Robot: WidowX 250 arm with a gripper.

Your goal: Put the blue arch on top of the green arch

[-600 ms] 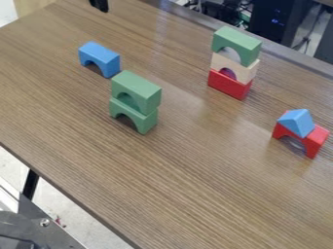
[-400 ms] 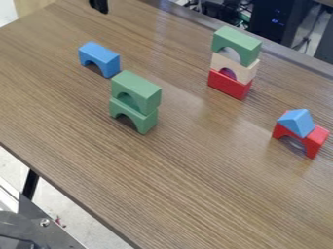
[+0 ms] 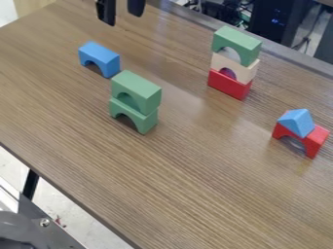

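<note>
At the top edge of the camera view, my gripper [image 3: 121,15] hangs open, its two black fingers apart and nothing between them. The blue arch [image 3: 100,56] stands on the table at the upper left, below the gripper in the view and touching nothing but the tabletop. To its lower right, one green arch [image 3: 137,88] rests on another green arch [image 3: 135,115], both upright. A third green arch [image 3: 236,44] tops a separate stack at the upper right.
Under that third green arch are a cream arch [image 3: 234,67] and a red arch [image 3: 228,84]. At the right, a blue triangular block [image 3: 298,122] sits on a red arch [image 3: 313,139]. The wooden table's [image 3: 84,194] front edge runs diagonally across the lower left.
My gripper has come further down into view from the top edge, and both fingers now show where one tip did before. The blocks have not moved.
</note>
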